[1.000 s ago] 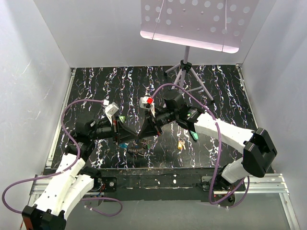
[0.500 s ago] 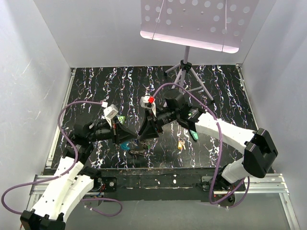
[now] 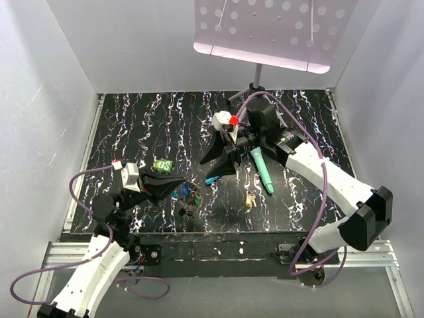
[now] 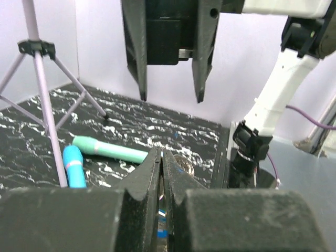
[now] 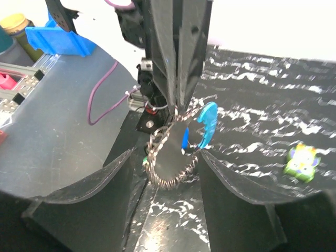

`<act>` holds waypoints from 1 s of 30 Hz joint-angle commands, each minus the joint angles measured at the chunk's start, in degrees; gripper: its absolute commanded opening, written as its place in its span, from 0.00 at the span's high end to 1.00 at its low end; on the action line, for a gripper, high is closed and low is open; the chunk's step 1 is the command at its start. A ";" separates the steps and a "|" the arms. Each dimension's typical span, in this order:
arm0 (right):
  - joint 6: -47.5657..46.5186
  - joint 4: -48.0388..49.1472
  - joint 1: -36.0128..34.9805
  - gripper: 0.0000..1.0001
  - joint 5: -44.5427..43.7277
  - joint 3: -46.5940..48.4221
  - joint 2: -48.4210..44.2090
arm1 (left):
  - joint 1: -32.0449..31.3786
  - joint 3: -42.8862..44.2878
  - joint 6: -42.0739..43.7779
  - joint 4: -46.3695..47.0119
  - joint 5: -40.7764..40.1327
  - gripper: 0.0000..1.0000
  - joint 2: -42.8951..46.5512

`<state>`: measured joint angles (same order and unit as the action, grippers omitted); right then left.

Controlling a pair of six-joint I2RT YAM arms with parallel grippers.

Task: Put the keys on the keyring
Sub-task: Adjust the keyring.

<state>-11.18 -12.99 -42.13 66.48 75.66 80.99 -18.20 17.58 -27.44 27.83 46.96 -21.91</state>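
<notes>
At the near edge, step: the keyring seems to be held ready for the right gripper to grasp.
Left gripper: fingers pressed together, clamped on the keyring, which hangs at its tips.
Next move: probably to take the keyring with the right gripper; this asks for a fine pinch.
Farther back, right gripper: fingers well apart, holding nothing.

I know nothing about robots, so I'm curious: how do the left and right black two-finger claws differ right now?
The left gripper is pinched shut; the right gripper stands open. The left gripper holds the grey chain-like keyring with a blue curved section; the right gripper holds nothing. Both are black, with two tapering fingers.
</notes>
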 commanded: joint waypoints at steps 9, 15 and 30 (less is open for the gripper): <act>-2.02 -1.08 -1.90 0.46 -3.71 10.56 2.77 | -0.09 -3.61 -21.34 41.77 -14.35 1.00 -9.38; 1.33 -0.19 -1.90 0.48 -6.80 12.49 4.00 | -0.17 -1.85 -20.20 36.69 -13.30 1.00 -9.56; 12.22 6.84 -5.68 0.60 -4.52 12.23 6.90 | -0.09 0.26 -16.50 24.99 -11.37 1.00 -7.62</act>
<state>-4.21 -10.61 -47.09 60.88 85.73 85.97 -18.20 15.03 -44.80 53.36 35.68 -29.78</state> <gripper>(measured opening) 0.434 0.017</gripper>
